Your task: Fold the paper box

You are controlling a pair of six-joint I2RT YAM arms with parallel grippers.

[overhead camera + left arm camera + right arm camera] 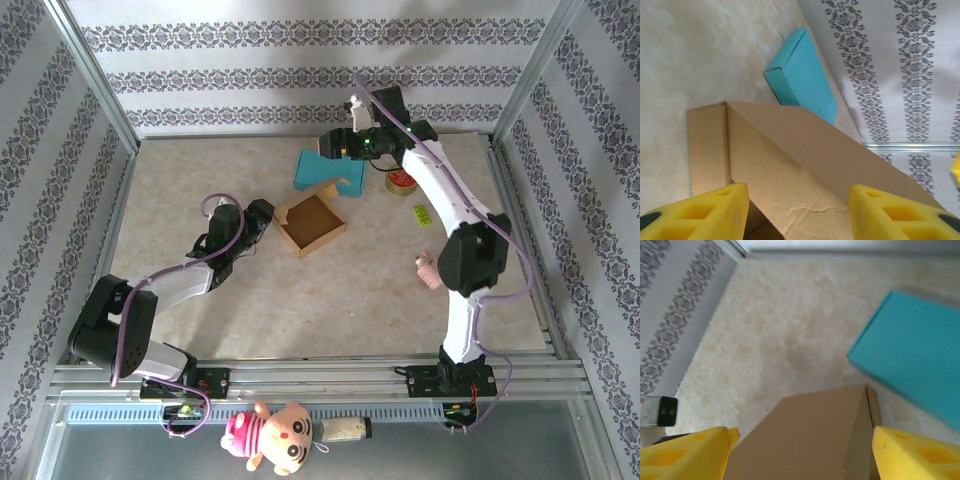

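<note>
Teal box (322, 168) is crowding the far side of the paper box (311, 224); bare table (350, 300) is lying open in front. Left gripper (266, 214) and right gripper (330, 149) are both holding fingers spread.

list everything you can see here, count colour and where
cardboard box: 1, brown, open, table centre
flat box: 1, teal, just behind the cardboard box
round tin: 1, red top, right of the flat box
small packet: 1, green, right part of the table
small figure: 1, pink, beside the right arm
plush toy: 1, pink and cream, in front of the rail
cream item: 1, roll-shaped, beside the plush toy
table: 1, beige, marbled
left gripper: 1, yellow fingers, open, at the cardboard box
right gripper: 1, yellow fingers, open, over a brown flap
</note>
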